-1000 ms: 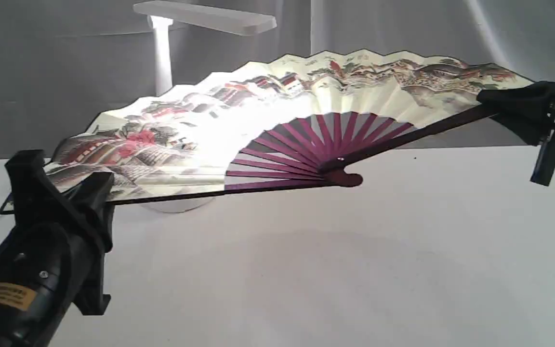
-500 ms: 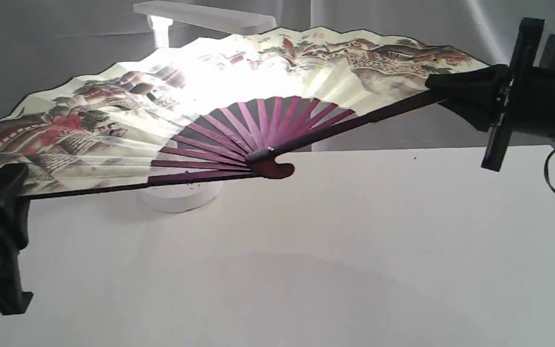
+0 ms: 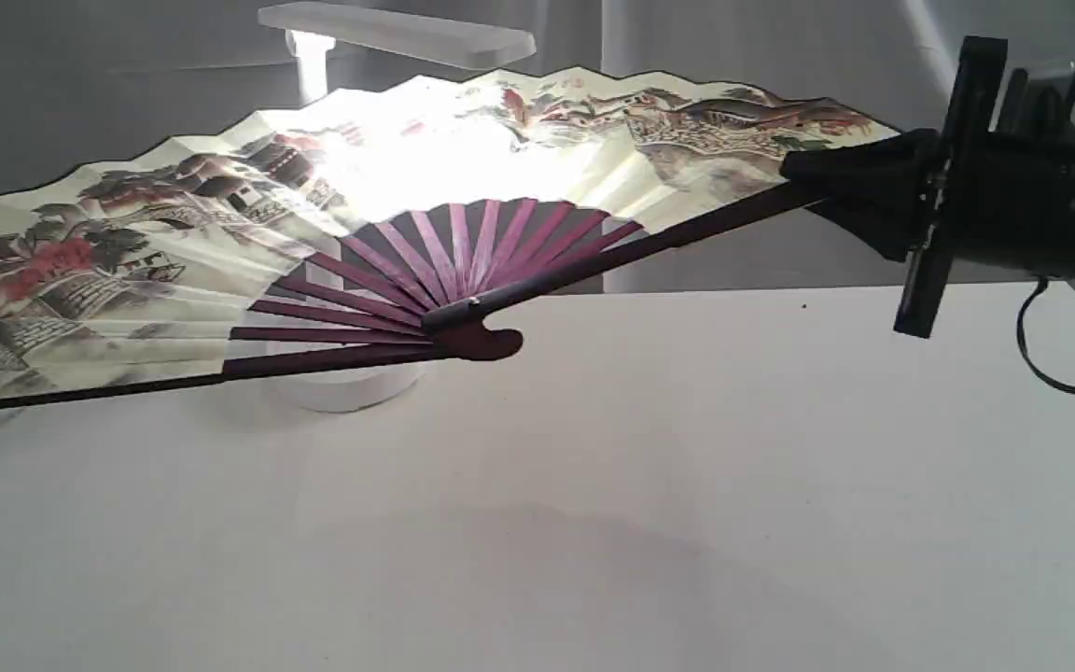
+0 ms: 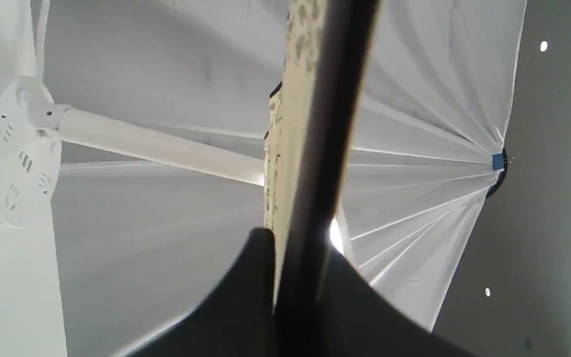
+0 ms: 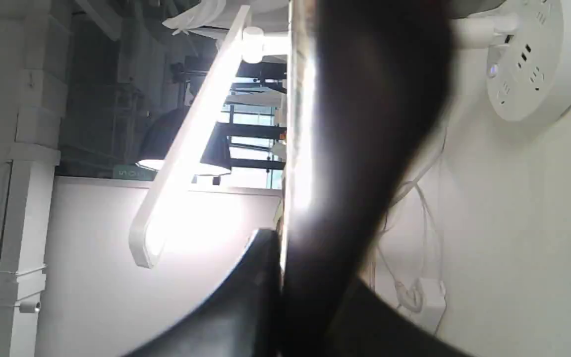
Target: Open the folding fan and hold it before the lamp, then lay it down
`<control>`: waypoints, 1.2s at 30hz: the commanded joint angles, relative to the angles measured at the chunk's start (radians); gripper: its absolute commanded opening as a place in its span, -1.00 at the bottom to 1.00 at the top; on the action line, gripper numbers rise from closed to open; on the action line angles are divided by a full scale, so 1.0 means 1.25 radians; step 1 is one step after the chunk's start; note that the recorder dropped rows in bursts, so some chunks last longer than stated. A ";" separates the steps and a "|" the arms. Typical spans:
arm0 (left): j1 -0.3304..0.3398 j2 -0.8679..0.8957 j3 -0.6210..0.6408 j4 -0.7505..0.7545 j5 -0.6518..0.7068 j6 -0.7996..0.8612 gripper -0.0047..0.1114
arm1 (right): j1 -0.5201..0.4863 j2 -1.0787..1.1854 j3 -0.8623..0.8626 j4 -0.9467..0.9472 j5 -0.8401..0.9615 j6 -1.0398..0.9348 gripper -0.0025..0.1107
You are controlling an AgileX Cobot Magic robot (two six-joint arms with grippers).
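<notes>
The folding fan (image 3: 220,233) is held fully spread, off the table (image 3: 687,485), stretched between the two jaws in front of the lit lamp (image 3: 397,33). One outer guard stick is clenched in the left gripper (image 4: 298,248), the other in the right gripper (image 3: 817,177). Risk as judged: if the jaws are drawn further apart, the paper may be torn at the pleats; if they are lowered unevenly, a guard may be twisted out of a grip and the fan dropped against the lamp base (image 3: 342,387). Cream pleated leaf, red-brown village painting, maroon ribs meeting at the pivot (image 3: 472,303) roughly midway between the jaws, backlit glow at centre.
</notes>
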 commanded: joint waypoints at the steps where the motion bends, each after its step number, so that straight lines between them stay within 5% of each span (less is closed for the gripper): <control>1: 0.022 -0.043 0.008 -0.158 -0.099 0.011 -0.92 | -0.025 -0.004 0.002 0.012 -0.067 -0.027 -0.96; 36: 0.022 -0.094 0.014 -0.205 -0.039 0.082 -0.92 | -0.025 -0.004 0.002 0.012 -0.067 -0.027 -0.96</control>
